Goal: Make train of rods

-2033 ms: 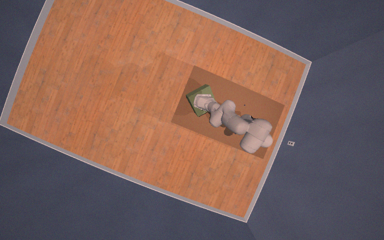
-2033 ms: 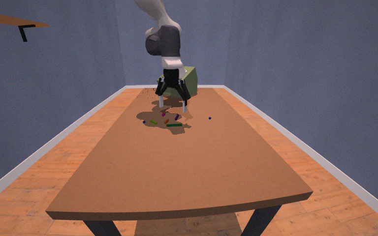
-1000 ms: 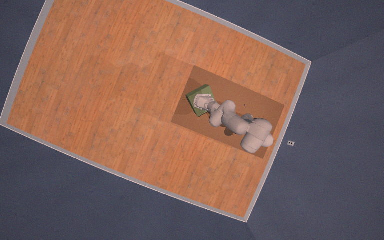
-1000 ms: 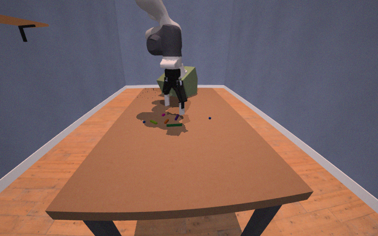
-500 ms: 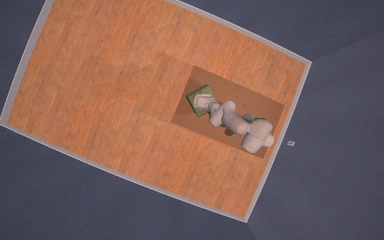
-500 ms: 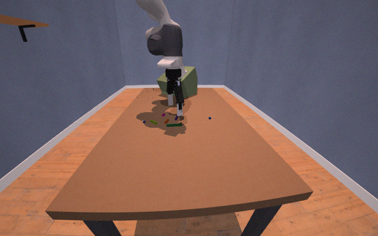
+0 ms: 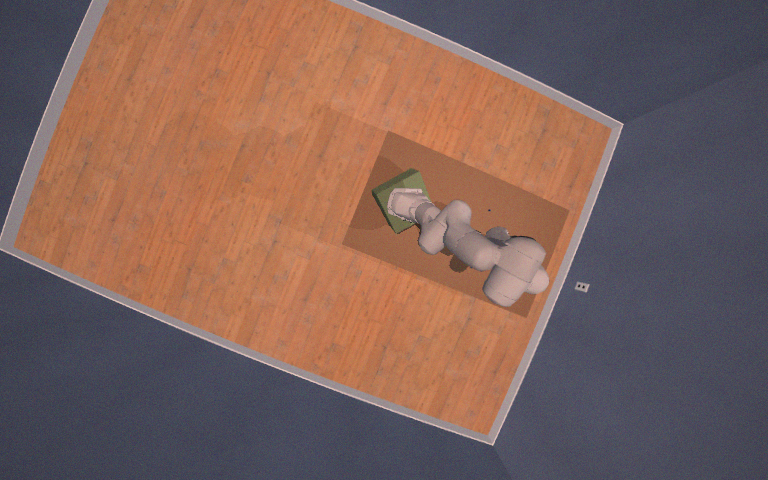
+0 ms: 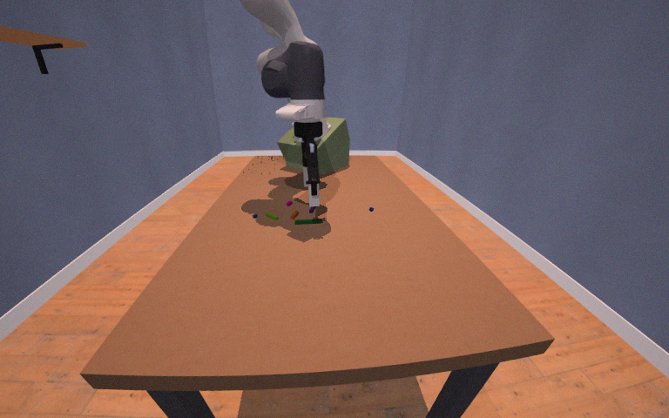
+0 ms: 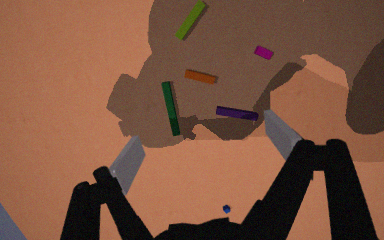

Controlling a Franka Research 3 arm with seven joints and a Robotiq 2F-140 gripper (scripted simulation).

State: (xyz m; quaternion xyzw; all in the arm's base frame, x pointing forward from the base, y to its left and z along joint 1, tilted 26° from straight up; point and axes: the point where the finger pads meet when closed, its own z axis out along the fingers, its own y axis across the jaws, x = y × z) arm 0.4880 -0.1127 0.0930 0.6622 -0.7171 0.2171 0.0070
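As the gripper point(image 8: 314, 204) point(image 9: 201, 134) hangs wide open and holding nothing above the table point(image 7: 509, 200) point(image 8: 315, 295) point(image 9: 55, 75), the train remains unbuilt.
The purple rod point(image 8: 311, 210) point(image 9: 237, 113) lies near the green rod point(image 8: 307, 221) point(image 9: 170, 108), with one blue rod point(image 7: 489, 210) point(image 8: 371, 209) point(image 9: 227, 209) and another blue rod point(image 8: 254, 215) well apart — likely the three needed. The step appears to be lining up a first pick; next calls for squaring the fingers across a chosen rod, then lowering.

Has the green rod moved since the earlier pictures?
No. In the exterior view, the green rod lies where it did, just as far from the table's near edge.
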